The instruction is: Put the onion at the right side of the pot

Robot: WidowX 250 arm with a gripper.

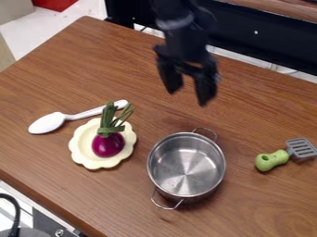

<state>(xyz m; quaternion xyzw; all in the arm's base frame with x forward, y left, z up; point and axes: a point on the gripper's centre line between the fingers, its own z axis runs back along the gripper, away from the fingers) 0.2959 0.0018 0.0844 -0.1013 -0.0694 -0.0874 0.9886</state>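
In the camera view, the purple toy onion with long green leaves (108,145) lies on a pale yellow plate with a scalloped rim (85,158), to the left of the round, shiny metal pot with two wire handles (213,163). Its purple bulb points toward the bottom of the view and its leaves, gathered by a green band, fan up past the plate's edge, their tips in front of the white spoon's handle. That white spoon (47,123) lies aslant just beyond the plate, bowl toward the left. The pot stands upright near the plate, apart from it, one handle at its upper right and the other at its lower left. Well to the pot's right is a grey slotted spatula with a short lime-green handle (272,160).

My black gripper (187,97) hangs above the brown wood-grain tabletop (80,69), beyond the pot as seen here, fingers apart and pointing down, with nothing between them. Behind me runs a black panel (266,34), and a red object (55,3) sits at the upper left.
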